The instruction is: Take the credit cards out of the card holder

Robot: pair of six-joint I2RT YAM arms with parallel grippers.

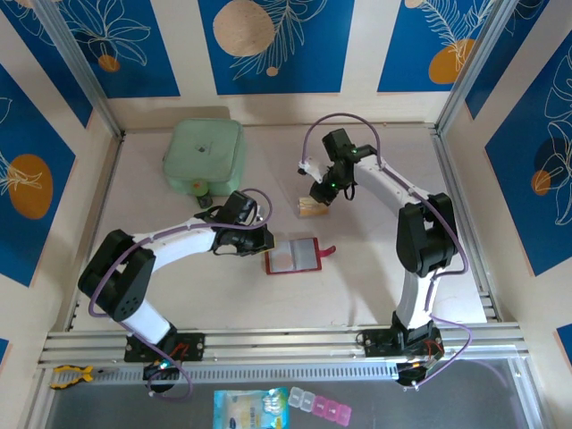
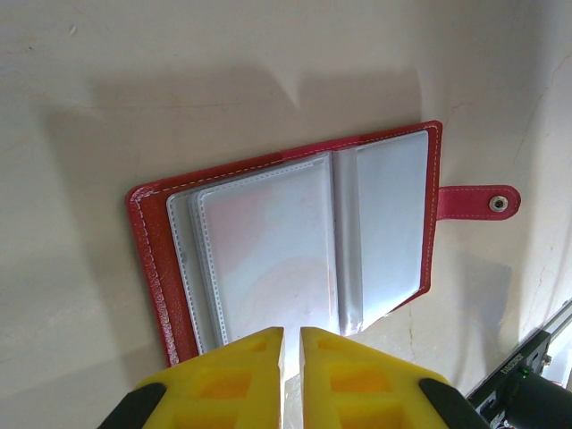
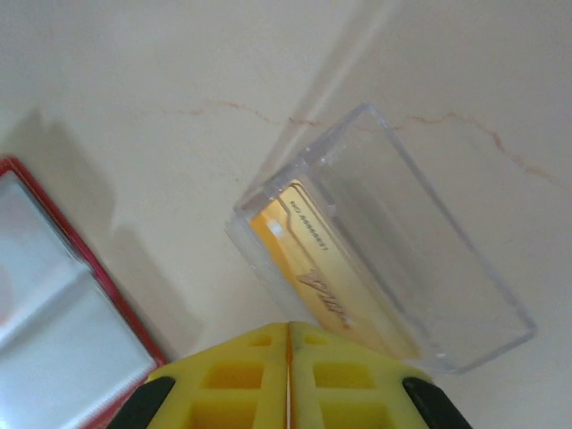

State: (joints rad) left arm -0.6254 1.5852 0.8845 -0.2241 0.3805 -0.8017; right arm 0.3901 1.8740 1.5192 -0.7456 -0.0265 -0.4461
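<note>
The red card holder point(image 1: 293, 256) lies open in the middle of the table, grey pockets up and snap tab point(image 2: 479, 202) to the right. My left gripper point(image 1: 264, 243) sits at its left edge. In the left wrist view those jaws point(image 2: 292, 332) stand almost shut, empty, by the near edge of a grey pocket leaf point(image 2: 268, 241). A yellowish-gold credit card point(image 3: 313, 259) leans inside a clear plastic box point(image 3: 429, 259), which stands behind the holder point(image 3: 54, 313). My right gripper point(image 3: 288, 326) hovers shut just over the box point(image 1: 312, 208), its tips right above the card's near end.
A mint-green case point(image 1: 204, 154) sits at the back left, just behind my left arm. Metal rails and walls fence the table on all sides. Below the near rail lie a printed packet point(image 1: 250, 411) and a pill box point(image 1: 320, 407).
</note>
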